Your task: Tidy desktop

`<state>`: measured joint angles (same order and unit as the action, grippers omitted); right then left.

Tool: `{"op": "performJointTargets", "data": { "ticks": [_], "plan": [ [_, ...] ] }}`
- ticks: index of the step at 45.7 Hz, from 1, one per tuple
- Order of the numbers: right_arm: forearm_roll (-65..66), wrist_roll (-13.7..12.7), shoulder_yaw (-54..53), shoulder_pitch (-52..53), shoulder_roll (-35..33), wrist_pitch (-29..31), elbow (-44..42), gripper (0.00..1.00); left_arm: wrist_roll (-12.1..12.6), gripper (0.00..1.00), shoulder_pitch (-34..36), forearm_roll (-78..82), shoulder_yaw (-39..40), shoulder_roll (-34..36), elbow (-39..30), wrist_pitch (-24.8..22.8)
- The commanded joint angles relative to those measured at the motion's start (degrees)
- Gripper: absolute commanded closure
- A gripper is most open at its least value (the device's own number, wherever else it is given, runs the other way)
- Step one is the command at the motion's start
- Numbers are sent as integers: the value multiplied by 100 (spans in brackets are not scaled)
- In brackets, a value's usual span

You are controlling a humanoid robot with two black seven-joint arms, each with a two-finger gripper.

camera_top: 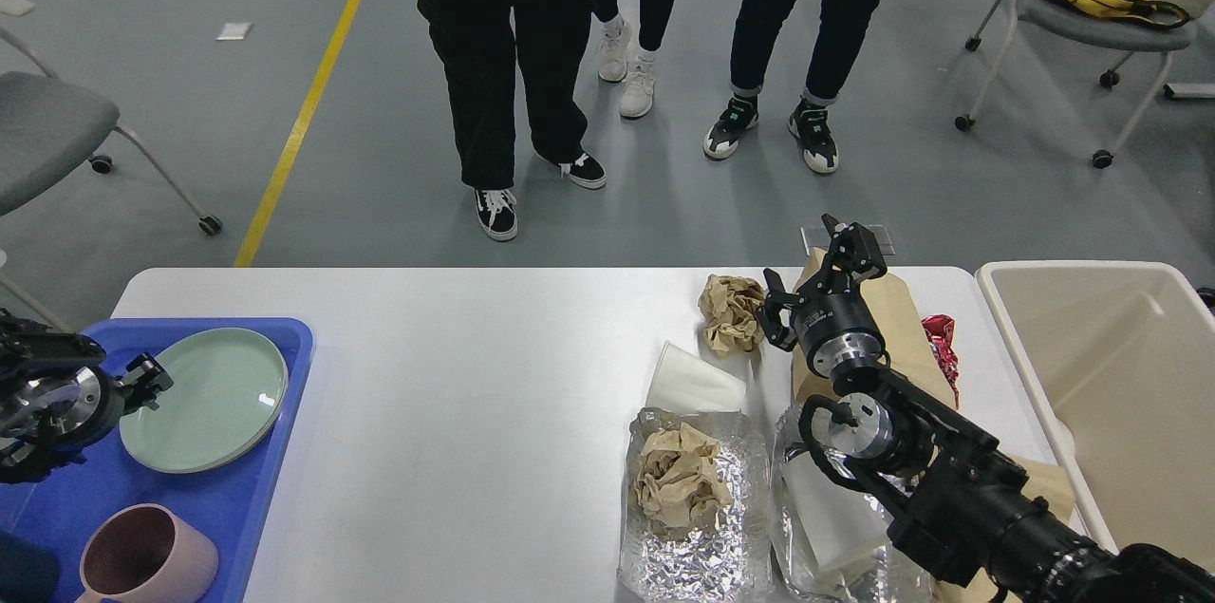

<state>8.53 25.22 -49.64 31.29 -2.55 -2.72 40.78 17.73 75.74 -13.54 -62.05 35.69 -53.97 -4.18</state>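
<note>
The white desktop (456, 375) fills the lower half of the head view. On its left, a blue tray (280, 342) holds a green plate (214, 394) lying flat and a pink mug (142, 560). My left gripper (144, 375) is at the plate's left rim; only one finger shows, so its state is unclear. On the right, my right gripper (816, 266) stands open over a brown paper bag (902, 318), with nothing between its fingers. A crumpled brown paper ball (729, 310) lies just left of it.
A white cup (693, 383) lies on its side. Foil (688, 546) holds crumpled paper (679, 480); a second foil sheet (807, 518) lies under my right arm. A red wrapper (942, 347) sits by the beige bin (1120, 394). People stand beyond the far edge.
</note>
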Motion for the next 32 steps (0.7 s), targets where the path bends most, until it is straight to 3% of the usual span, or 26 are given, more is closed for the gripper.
{"op": "performJointTargets", "data": {
  "ticks": [1, 11, 16, 25, 32],
  "plan": [
    [0, 1, -2, 0, 0, 0, 0, 0, 231, 4, 406, -9, 9, 236, 0, -434],
    [0, 1, 6, 0, 0, 0, 0, 0, 539, 4, 1856, -18, 220, 773, 0, -2507],
    [0, 1, -2, 0, 0, 0, 0, 0, 530, 4, 2375, -96, 764, 843, 0, -3097],
    [0, 1, -2, 0, 0, 0, 0, 0, 548, 4, 2420, -448, 2398, 931, 9, -3072],
    [0, 1, -2, 0, 0, 0, 0, 0, 486, 4, 2244, -483, 3356, 616, 106, -2423]
  ]
}}
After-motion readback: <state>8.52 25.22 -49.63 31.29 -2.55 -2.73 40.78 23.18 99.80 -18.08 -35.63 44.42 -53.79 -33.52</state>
